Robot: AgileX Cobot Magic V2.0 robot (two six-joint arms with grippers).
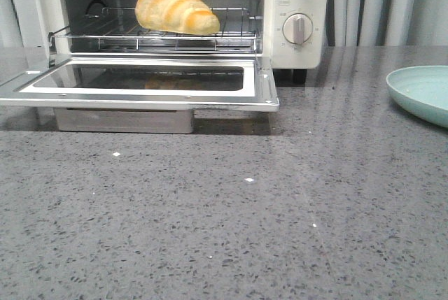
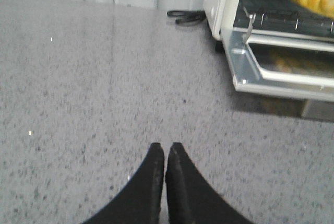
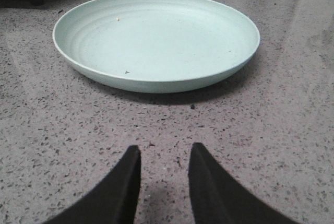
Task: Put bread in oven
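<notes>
Speckled grey worktop (image 1: pixel 224 230) fills everything up close in the front view, with nothing on it but a few bright glints.

Left end effector (image 2: pixel 165 151) sits low over that stone, its two black fingers (image 2: pixel 151 182) pressed together at the tips, so it's clenched and holding nothing. Out from it, up toward 1 o'clock in that wrist view, you get the corner of the oven (image 2: pixel 222 4) with its door dropped flat, and a black cable (image 2: pixel 185 17) lying on the worktop just beside the oven's side.

Right end effector (image 3: pixel 164 153) has a clear gap between its fingers (image 3: pixel 122 187), so it's released, also holding nothing. Straight ahead of it at 12 o'clock is a pale mint-green plate (image 3: pixel 156 85), just a couple of crumbs on it.

From the front, the oven (image 1: pixel 297 48) is back at about 11 o'clock, cream-white, two round knobs (image 1: pixel 297 29) on its right panel. Its glass door (image 1: pixel 140 97) is hanging open, flat out over the worktop. The bread (image 1: pixel 175 10) is already inside, lying on the wire rack (image 1: pixel 105 34), golden with browner stripes, tapered end pointing toward the knobs. The plate (image 1: pixel 420 94) sits well apart from it, over at 3 o'clock on the edge of the frame.
</notes>
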